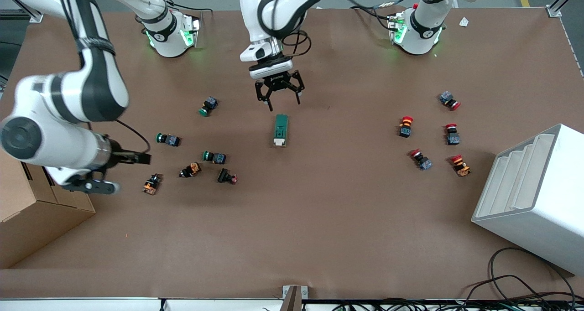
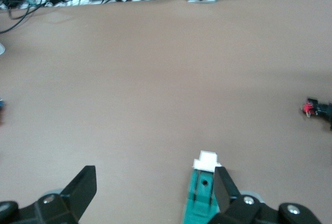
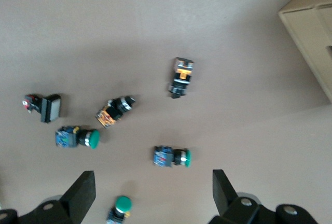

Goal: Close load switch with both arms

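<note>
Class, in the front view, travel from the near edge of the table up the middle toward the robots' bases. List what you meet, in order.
Metal bracket at the table's near edge → bare brown table → load switch, white lever end nearer the camera → left gripper, open, just past the switch's green end.

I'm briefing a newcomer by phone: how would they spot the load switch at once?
Start at the brown table and find its middle, just under the left gripper, which is open. The load switch lies there alone: a long dark-green block with a white end, unlike the small round-capped buttons clustered toward either end.
</note>
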`<state>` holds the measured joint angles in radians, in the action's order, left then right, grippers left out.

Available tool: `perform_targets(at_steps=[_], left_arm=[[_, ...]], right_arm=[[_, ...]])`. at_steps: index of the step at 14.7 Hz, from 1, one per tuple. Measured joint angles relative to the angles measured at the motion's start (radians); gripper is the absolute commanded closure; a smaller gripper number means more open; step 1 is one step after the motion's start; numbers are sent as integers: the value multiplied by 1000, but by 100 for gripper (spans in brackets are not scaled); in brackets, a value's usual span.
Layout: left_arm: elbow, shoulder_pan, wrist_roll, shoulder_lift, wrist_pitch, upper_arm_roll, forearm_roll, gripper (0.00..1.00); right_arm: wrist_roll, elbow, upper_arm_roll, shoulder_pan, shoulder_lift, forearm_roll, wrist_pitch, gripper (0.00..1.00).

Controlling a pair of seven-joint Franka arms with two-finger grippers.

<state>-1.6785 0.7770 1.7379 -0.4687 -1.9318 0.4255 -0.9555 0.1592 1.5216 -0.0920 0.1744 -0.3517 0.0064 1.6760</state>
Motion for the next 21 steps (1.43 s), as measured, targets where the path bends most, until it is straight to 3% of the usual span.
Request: perform_targets(at_steps=[2,5,8,14,21], left_arm=[[42,-90,-198,95,13,-4,172,0],[120,-242,-476,197,132,-10,368,0],[202,-402,-752,251,250,-13,476,0],[234,-711,-1103,331,264,-23,689,0],[210,-744,-1452,439,387,-263,906,0]], right_arm=[[-95,-2,0,-52,39,-7,-27,0],[-210,-37,0,-138,66,-8,-96,0],[-251,-95,0,-185,67,-8,-139,0],[-266,-154,2,-206,67,-8,-197,0],[-259,-166,23,-203,66,40,-265,0]])
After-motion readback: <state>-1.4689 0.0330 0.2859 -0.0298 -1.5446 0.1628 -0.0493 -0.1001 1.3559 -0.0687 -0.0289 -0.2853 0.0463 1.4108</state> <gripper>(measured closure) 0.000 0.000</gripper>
